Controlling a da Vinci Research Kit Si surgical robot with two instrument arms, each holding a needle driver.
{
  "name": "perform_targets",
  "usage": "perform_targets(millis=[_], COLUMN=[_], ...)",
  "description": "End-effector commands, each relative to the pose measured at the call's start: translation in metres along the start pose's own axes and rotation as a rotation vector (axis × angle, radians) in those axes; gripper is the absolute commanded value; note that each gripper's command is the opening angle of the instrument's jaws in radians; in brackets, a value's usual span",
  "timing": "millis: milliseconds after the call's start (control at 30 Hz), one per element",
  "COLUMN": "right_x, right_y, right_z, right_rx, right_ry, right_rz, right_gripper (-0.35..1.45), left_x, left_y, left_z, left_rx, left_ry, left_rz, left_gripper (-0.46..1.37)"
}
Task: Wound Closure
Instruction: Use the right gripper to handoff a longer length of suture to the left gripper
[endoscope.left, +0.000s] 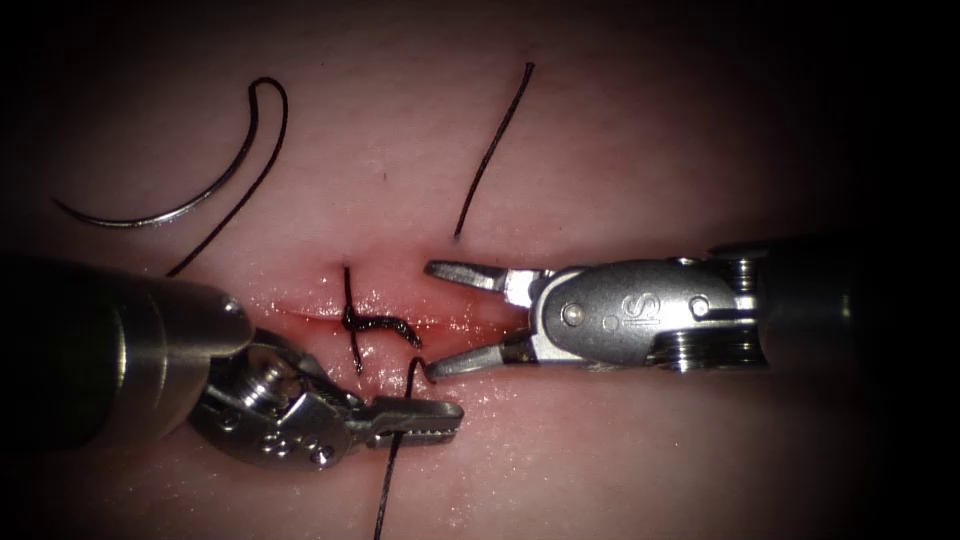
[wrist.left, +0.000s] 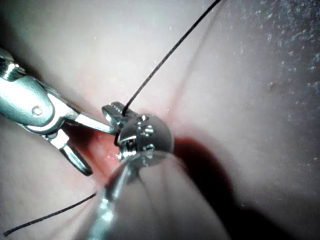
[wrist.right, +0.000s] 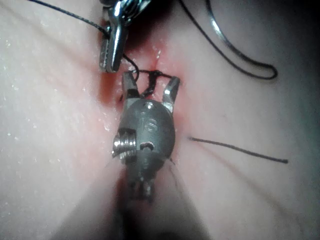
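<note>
In the endoscope view, the left tool (endoscope.left: 435, 418) is clamping the thread (endoscope.left: 392, 470) just below the cut (endoscope.left: 400, 322), while the right tool (endoscope.left: 445, 318) is gaping wide, holding nothing, astride the cut beside the knot (endoscope.left: 378, 325). The needle (endoscope.left: 175, 190) is lying free on the tissue (endoscope.left: 640, 140), well up and left of the cut. In the right wrist view, the right tool (wrist.right: 151, 86) is straddling the knot (wrist.right: 152, 76) with jaws apart.

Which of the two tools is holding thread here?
The left tool: its fingers are shut on the thread below the cut. The right tool is open over the cut, holding nothing. The needle lies free on the tissue, upper left.
</note>
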Motion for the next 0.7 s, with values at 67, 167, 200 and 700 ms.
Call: perform_targets(millis=[67, 167, 200, 700], right_x=[0.0001, 0.0002, 0.0003, -0.0015], right_y=[-0.0001, -0.0002, -0.0002, -0.0003], right_z=[0.0, 0.0002, 0.0004, 0.0024], right_rx=[0.004, 0.002, 0.0, 0.028], right_ry=[0.001, 0.0, 0.0, 0.045], right_rz=[0.0, -0.005, -0.005, -0.059], right_gripper=[0.84, 0.84, 0.84, 0.58], left_x=[-0.0003, -0.0003, -0.0002, 0.0001], left_y=[0.0, 0.0001, 0.0001, -0.0004], left_z=[0.0002, 0.0001, 0.0, 0.0], left_rx=[-0.011, -0.009, -0.01, -0.01], left_ry=[0.002, 0.0, 0.0, -0.002], left_rz=[0.003, 0.003, 0.002, -0.002], left_gripper=[-0.35, -0.35, -0.35, -0.35])
